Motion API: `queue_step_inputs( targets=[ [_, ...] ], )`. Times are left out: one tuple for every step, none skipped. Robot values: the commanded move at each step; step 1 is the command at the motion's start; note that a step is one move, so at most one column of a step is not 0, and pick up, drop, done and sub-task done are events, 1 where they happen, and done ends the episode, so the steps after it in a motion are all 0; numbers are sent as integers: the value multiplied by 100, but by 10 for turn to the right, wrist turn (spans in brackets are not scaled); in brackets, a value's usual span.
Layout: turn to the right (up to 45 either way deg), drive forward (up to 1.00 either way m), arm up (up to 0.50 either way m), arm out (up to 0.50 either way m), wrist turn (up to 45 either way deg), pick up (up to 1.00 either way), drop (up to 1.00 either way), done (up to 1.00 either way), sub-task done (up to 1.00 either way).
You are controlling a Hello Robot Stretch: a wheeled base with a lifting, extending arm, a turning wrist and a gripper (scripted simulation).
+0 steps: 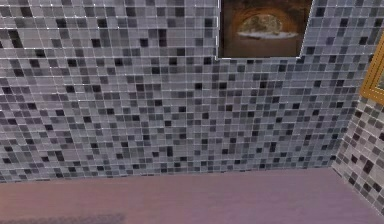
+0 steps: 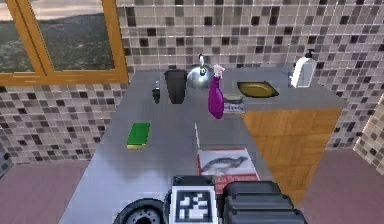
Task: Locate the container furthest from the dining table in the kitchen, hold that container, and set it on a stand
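A grey countertop (image 2: 170,150) runs up to a tiled wall (image 2: 250,30) in the arm side view. Near its far edge, a little left of the middle, a dark container (image 2: 176,85) stands upright with a wide top; of all the things here it fits best the container of the task. Just beside it on the left is a small dark object (image 2: 156,93), too small to name. Close behind it on the right is a metal kettle (image 2: 201,72). In front of the kettle a purple spray bottle (image 2: 216,98) stands upright.

A shallow yellowish pan (image 2: 257,90) lies toward the far right corner, and a white pump bottle (image 2: 302,70) stands at that corner. A green sponge (image 2: 138,135) lies near the left edge, well apart from the container. A printed paper (image 2: 228,162) lies near the right edge. Under that side is a wooden cabinet (image 2: 285,140). A window (image 2: 60,45) with a wooden frame is at the far left.

At the bottom edge the arm (image 2: 262,205) shows as dark blocks, beside a white marker square (image 2: 195,205). Left of the square is the round dark body of the gripper (image 2: 140,212). I cannot make out its fingers, so I cannot tell whether they are released or grasp anything.

The forward view shows a mosaic wall (image 1: 120,90) with a framed picture (image 1: 262,28), a golden frame (image 1: 374,75) and a pinkish floor (image 1: 180,200).
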Motion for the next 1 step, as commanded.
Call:
queue_step_inputs(
  targets=[
    [0, 0, 0, 50, 0, 0, 0, 0, 0]
  ],
)
